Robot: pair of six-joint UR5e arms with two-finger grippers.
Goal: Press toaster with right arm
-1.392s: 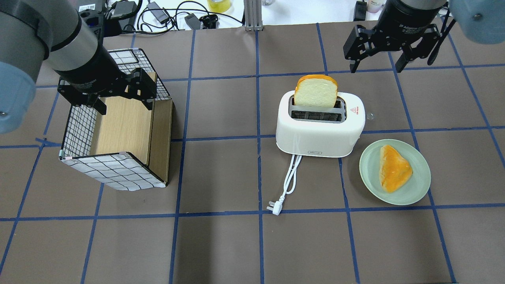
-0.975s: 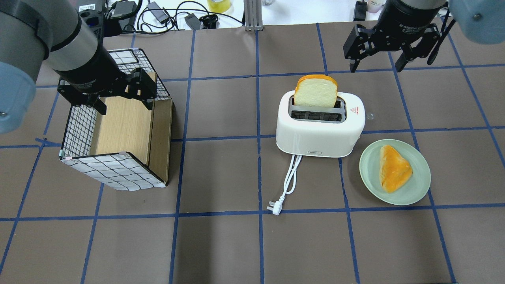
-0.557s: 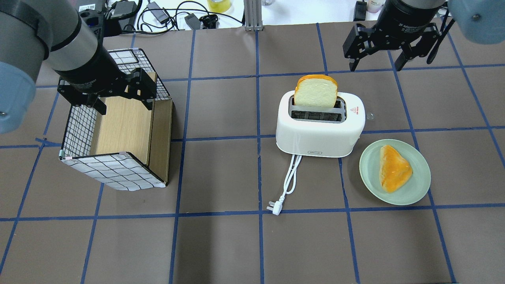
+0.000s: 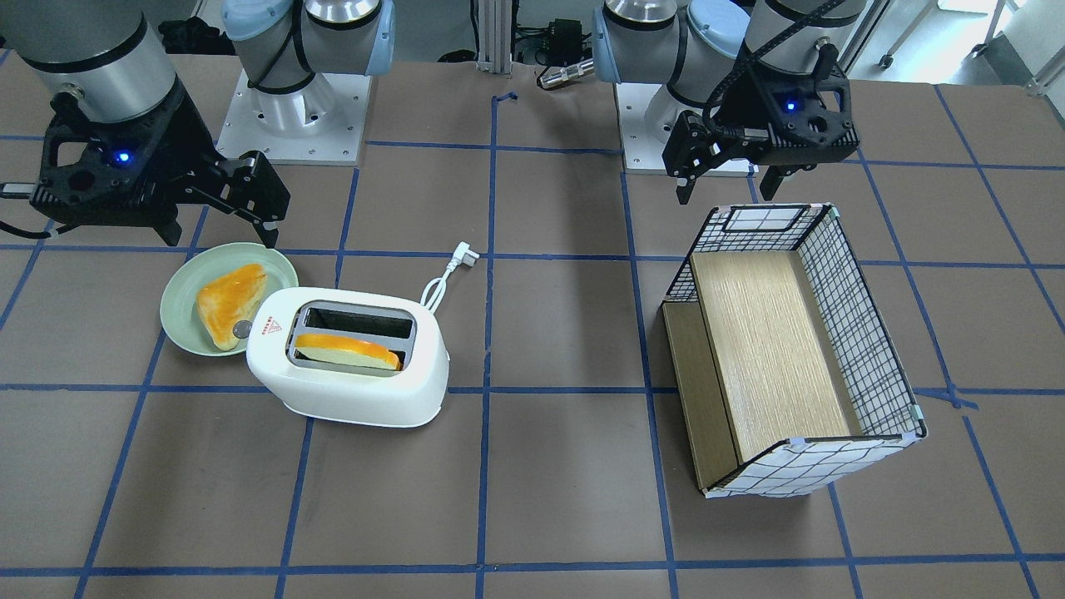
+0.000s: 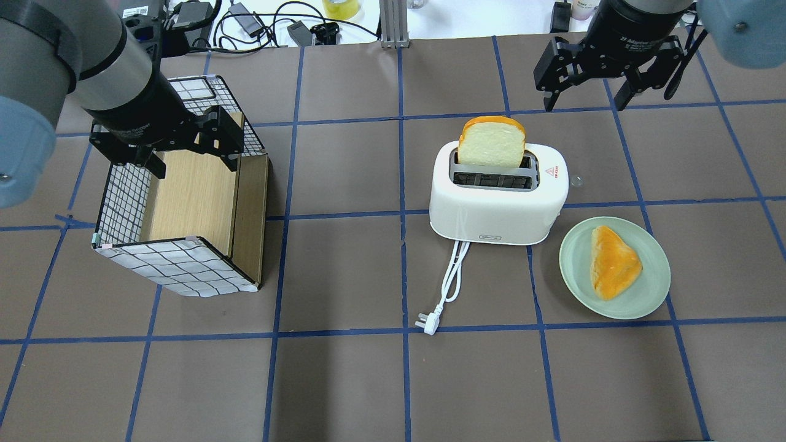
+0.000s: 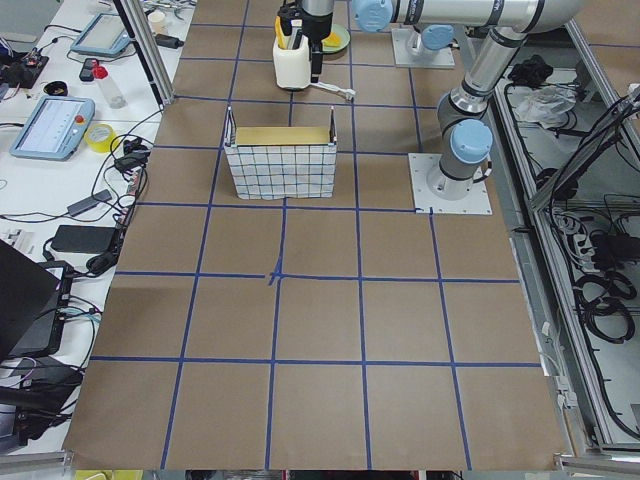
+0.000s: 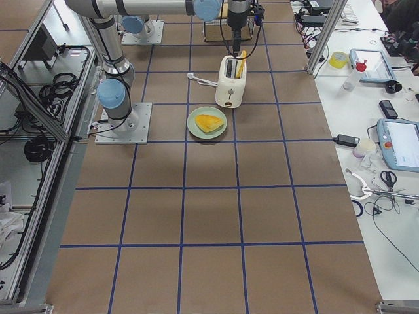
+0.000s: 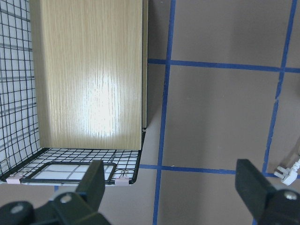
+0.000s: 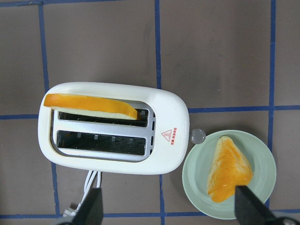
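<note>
The white toaster point(image 5: 497, 209) stands mid-table, its cord and plug point(image 5: 430, 322) trailing toward the near edge. A bread slice point(image 5: 491, 144) stands in its far slot. The small grey lever point(image 5: 576, 182) sticks out of its right end. My right gripper point(image 5: 586, 92) is open and empty, held high beyond the toaster's right end, touching nothing. In the right wrist view the toaster point(image 9: 112, 159) and lever point(image 9: 197, 136) lie below the open gripper point(image 9: 168, 211). My left gripper point(image 5: 193, 162) is open and empty over the basket.
A green plate point(image 5: 651, 288) with a bread piece point(image 5: 614, 261) sits just right of the toaster, close to the lever. A grid-patterned basket with a wooden bottom point(image 5: 184, 202) lies at the left. Cables and gear line the far edge.
Nothing has moved.
</note>
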